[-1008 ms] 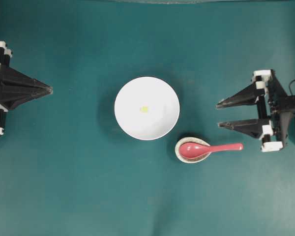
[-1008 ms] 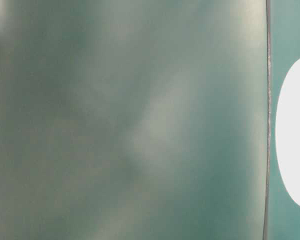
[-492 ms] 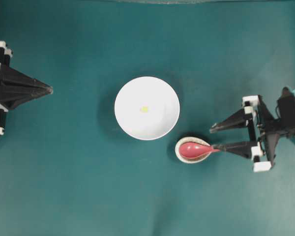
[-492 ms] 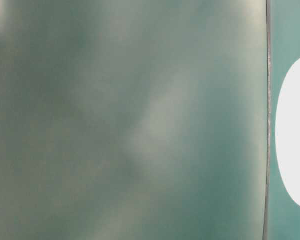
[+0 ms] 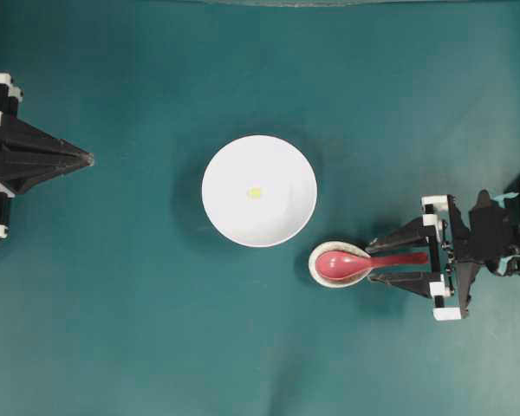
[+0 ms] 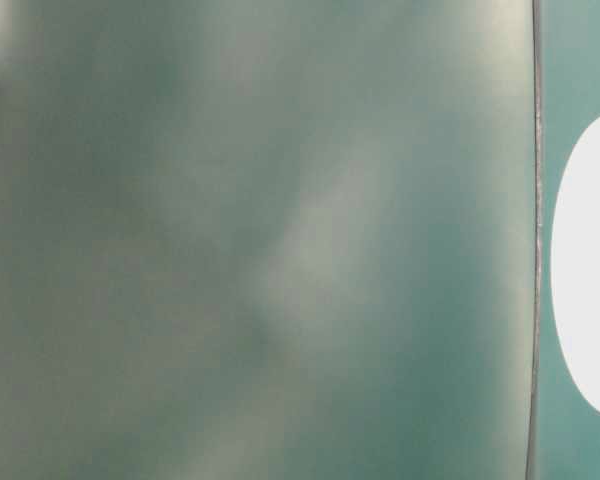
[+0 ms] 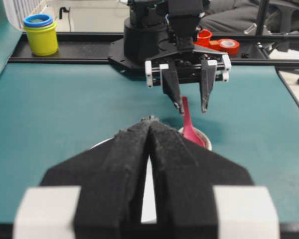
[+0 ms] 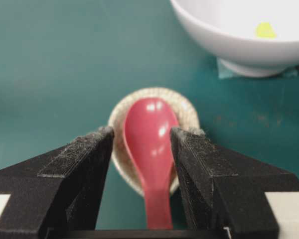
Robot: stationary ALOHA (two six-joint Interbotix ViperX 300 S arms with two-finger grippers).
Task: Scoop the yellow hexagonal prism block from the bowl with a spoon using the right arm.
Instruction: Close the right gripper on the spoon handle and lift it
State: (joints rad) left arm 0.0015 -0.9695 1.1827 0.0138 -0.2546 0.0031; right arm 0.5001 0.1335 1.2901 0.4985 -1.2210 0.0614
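A: What do the arms look like?
B: The right gripper has matte black, wedge-shaped fingers with a rough coating and white clips at the base.
A: The left gripper?
B: Identical black wedges, white clips.

Blurred teal-grey surface fills view; white shape (unidentifiable) at right edge.

Teal table surface, evenly lit. Black rail along far edge; stacked yellow-and-blue cups and red tape roll there.
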